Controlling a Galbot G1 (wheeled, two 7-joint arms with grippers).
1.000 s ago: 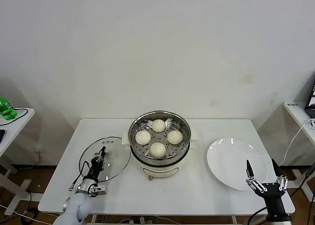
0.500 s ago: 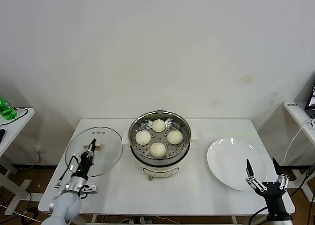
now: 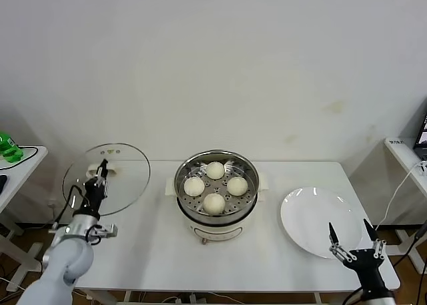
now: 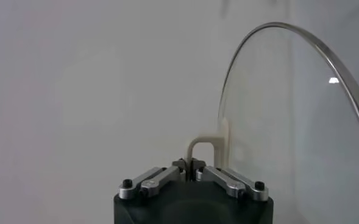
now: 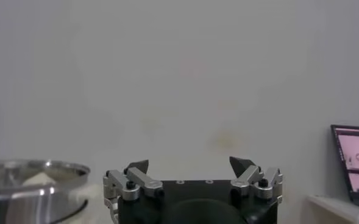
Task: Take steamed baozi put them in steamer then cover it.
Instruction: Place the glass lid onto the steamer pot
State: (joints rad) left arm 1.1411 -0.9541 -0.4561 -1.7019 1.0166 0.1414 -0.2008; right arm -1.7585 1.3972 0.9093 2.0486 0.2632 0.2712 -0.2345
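The left tool [image 3: 101, 173] pinched the cover [image 3: 107, 179] by its handle, lifted; centre it level over the steamer [image 3: 215, 193]. The right tool [image 3: 353, 243] waited wide apart.

**Lid held clear of the counter**

The lid [image 3: 107, 179] is gripped at its handle by the left hand [image 3: 101, 170], raised beside the steamer [image 3: 215, 193]. Four buns [image 3: 213, 203] are seen inside. The right hand [image 3: 351, 239] is spread near the plate [image 3: 313, 221].

Four baozi [image 3: 214, 187] sit in one steamer [image 3: 216, 215], alongside one glass cover [image 3: 127, 178], one white plate [image 3: 313, 218], one table [image 3: 267, 265], one green bottle [image 3: 8, 148] on a side table and two grippers, left [image 3: 100, 173] and right [image 3: 352, 239].
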